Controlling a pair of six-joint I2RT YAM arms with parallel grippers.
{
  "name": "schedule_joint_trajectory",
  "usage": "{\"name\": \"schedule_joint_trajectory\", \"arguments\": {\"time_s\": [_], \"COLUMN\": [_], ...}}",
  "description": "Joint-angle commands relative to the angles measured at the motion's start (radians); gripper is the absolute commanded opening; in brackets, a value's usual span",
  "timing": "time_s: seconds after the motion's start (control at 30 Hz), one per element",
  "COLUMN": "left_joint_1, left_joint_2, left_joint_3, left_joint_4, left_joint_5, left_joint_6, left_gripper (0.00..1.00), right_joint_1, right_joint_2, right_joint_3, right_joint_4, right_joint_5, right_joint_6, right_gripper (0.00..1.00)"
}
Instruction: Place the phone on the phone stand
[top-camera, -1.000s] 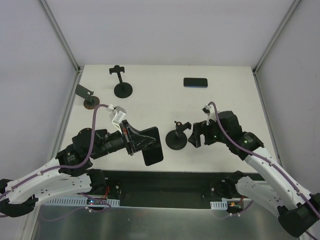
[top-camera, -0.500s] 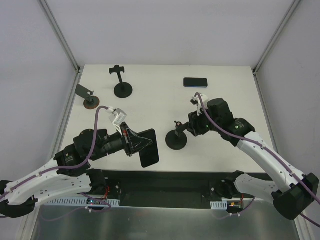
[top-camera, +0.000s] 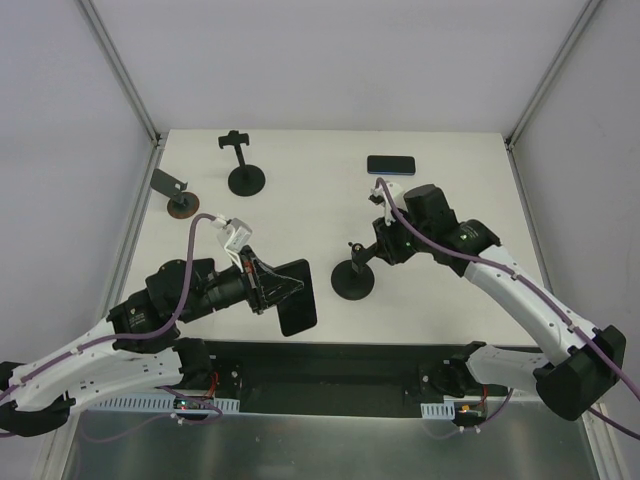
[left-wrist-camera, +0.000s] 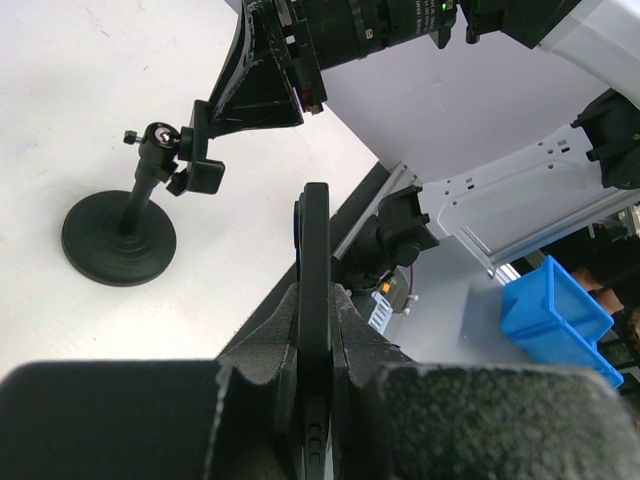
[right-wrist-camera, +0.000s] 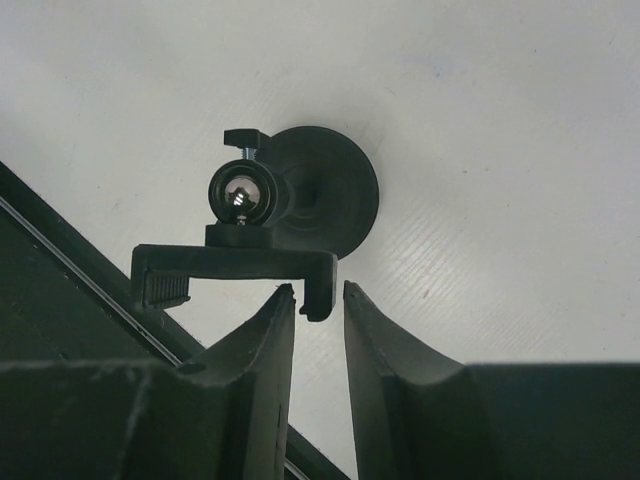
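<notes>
My left gripper (top-camera: 272, 284) is shut on a black phone (top-camera: 297, 297) and holds it on edge above the table's front edge. In the left wrist view the phone (left-wrist-camera: 315, 240) stands upright between the pads (left-wrist-camera: 290, 330). The black phone stand (top-camera: 353, 280) has a round base, a post and a clamp head. It stands just right of the phone. My right gripper (top-camera: 384, 248) is at the clamp head. In the right wrist view its jaws (right-wrist-camera: 318, 292) are narrowly apart around the hooked end of the clamp bar (right-wrist-camera: 235, 262), with a small gap on the right side.
A second black phone (top-camera: 390, 165) lies flat at the back right. Another tall stand (top-camera: 245, 178) is at the back left, and a low stand (top-camera: 180, 203) sits by the left wall. A blue bin (left-wrist-camera: 555, 310) sits below the table front.
My right arm swung left and away from me to the stand's head, and its jaws narrowed from wide open around the clamp bar's end. The left gripper shifted slightly left with the phone.
</notes>
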Motion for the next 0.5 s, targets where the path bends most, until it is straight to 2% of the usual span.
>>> {"name": "schedule_joint_trajectory", "arguments": {"time_s": [0.0, 0.3, 0.33, 0.37, 0.47], "left_joint_1": [-0.002, -0.002, -0.002, -0.002, -0.002], "left_joint_2": [0.014, 0.066, 0.068, 0.071, 0.082], "left_joint_3": [0.027, 0.070, 0.071, 0.073, 0.076], "left_joint_4": [0.068, 0.073, 0.071, 0.071, 0.074], "left_joint_5": [0.005, 0.020, 0.020, 0.017, 0.019], "left_joint_6": [0.000, 0.009, 0.009, 0.008, 0.008], "left_gripper": [0.00, 0.00, 0.00, 0.00, 0.00], "right_joint_1": [0.009, 0.023, 0.023, 0.026, 0.034], "right_joint_2": [0.010, 0.055, 0.055, 0.055, 0.052], "right_joint_3": [0.057, 0.053, 0.045, 0.042, 0.028], "right_joint_4": [-0.020, -0.004, 0.005, 0.017, 0.043], "right_joint_5": [-0.021, -0.034, -0.036, -0.039, -0.028], "right_joint_6": [-0.020, -0.006, -0.003, -0.001, 0.011], "right_gripper": [0.28, 0.25, 0.23, 0.15, 0.02]}}
